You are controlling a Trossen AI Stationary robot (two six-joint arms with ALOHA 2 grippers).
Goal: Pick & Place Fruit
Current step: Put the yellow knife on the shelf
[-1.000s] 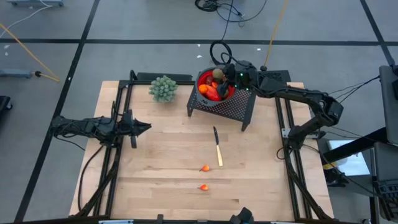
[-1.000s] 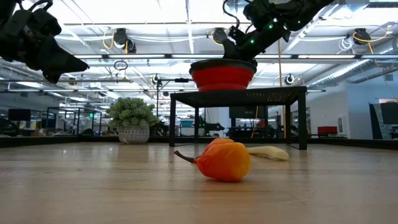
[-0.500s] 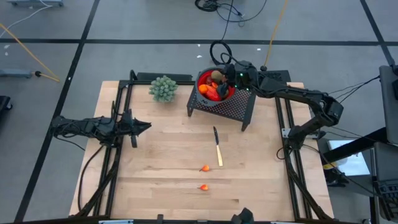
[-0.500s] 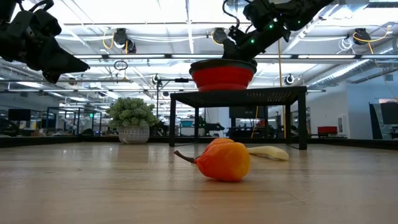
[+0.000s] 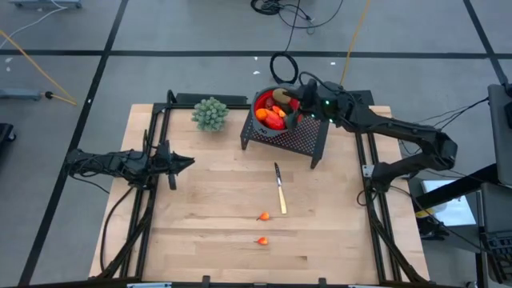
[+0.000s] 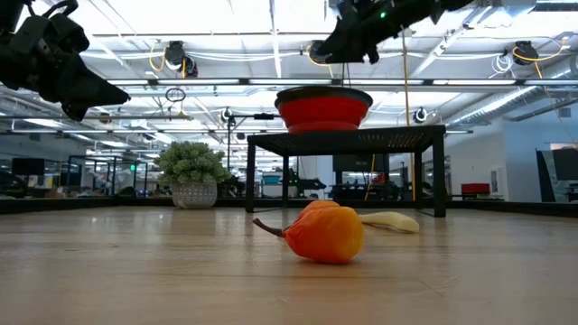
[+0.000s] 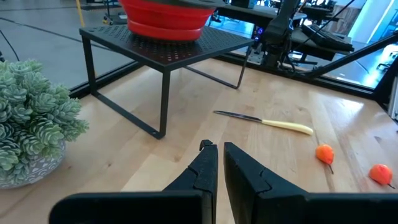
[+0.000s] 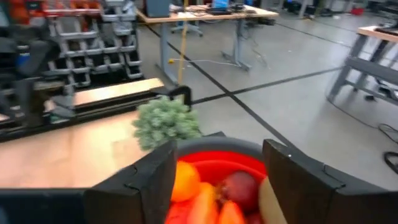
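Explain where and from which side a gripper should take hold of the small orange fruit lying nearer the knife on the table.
Grip the small orange fruit across its round body, coming straight down from above. It lies alone on the bare table, apart from the knife and the other orange fruit, so the fingers have room either side. Its thin stem, seen in the left wrist view, is probably too slight to hold.

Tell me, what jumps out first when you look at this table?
The red bowl heaped with fruit sits on a black mesh stand at the table's far side, with the right gripper open just above it. Two small orange fruits and a yellow-handled knife lie mid-table.
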